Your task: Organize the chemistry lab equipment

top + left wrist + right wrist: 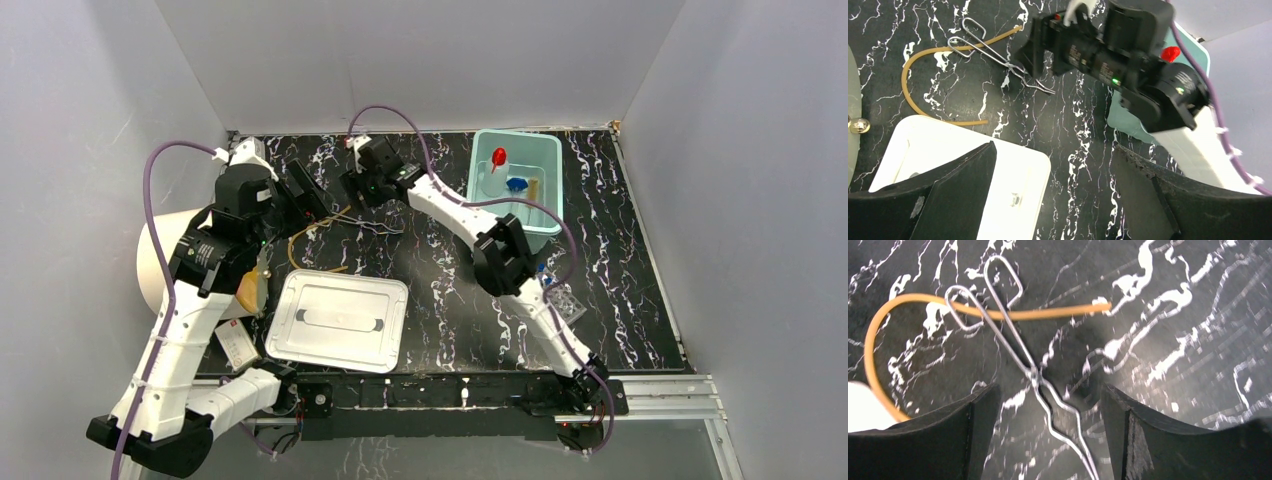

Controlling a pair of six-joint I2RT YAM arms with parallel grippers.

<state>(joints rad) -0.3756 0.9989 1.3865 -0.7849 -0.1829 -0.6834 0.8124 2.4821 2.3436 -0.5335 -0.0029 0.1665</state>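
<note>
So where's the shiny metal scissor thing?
The metal tool lies on the black table, left of middle, its handles crossing the amber tubing; the right wrist view shows it directly below the open right pincer.

White arms (170, 355) with black joints (210, 255) and purple cables (147, 215).

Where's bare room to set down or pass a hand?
Free: strip between teal bin and table's right edge; patch between white lid and right arm. Crowded: back left, left gripper and right gripper, both open, at metal tongs and amber tubing.
</note>
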